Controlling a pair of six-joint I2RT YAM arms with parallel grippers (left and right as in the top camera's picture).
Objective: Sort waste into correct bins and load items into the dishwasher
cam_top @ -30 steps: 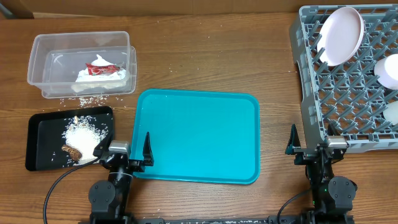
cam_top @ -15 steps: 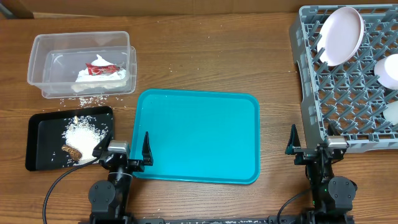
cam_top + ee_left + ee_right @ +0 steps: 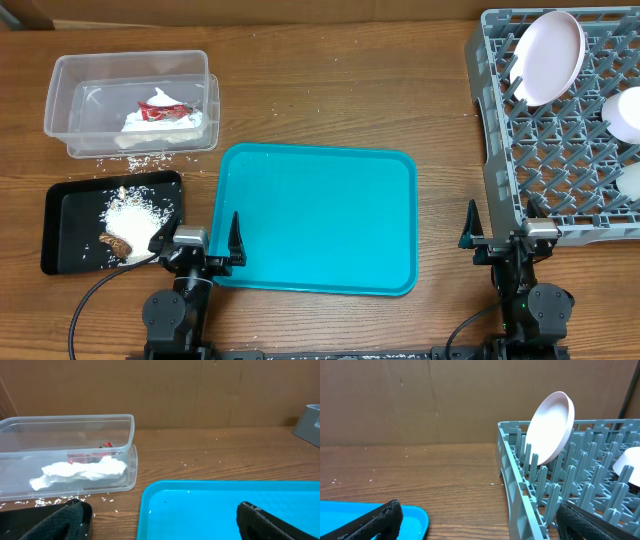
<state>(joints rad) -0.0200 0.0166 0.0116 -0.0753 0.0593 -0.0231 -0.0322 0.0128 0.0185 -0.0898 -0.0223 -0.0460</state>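
Teal tray [image 3: 315,215] lies bare between the hands, so the sorting looks all but finished. The left hand [image 3: 197,240] and right hand [image 3: 503,236] hover above the near edge of the worktop [image 3: 330,90], each spread and pinching nothing.

A good finish, I judge, means checking for stragglers. Loose grains [image 3: 140,160] lie ahead-left of the left hand, between the clear tub [image 3: 70,75] and black tray [image 3: 60,225], and no chopsticks show anywhere.

Only the overhead view shows rice [image 3: 130,210] and scraps [image 3: 115,243] in the black tray, and two bowls [image 3: 625,112] in the rack [image 3: 540,150]. The left wrist view shows the tissue [image 3: 80,471] flat on the tub floor, with the red wrapper [image 3: 106,445] behind it. The right wrist view shows the plate [image 3: 550,427] tilted between pegs [image 3: 535,467], ahead-right of the right hand.
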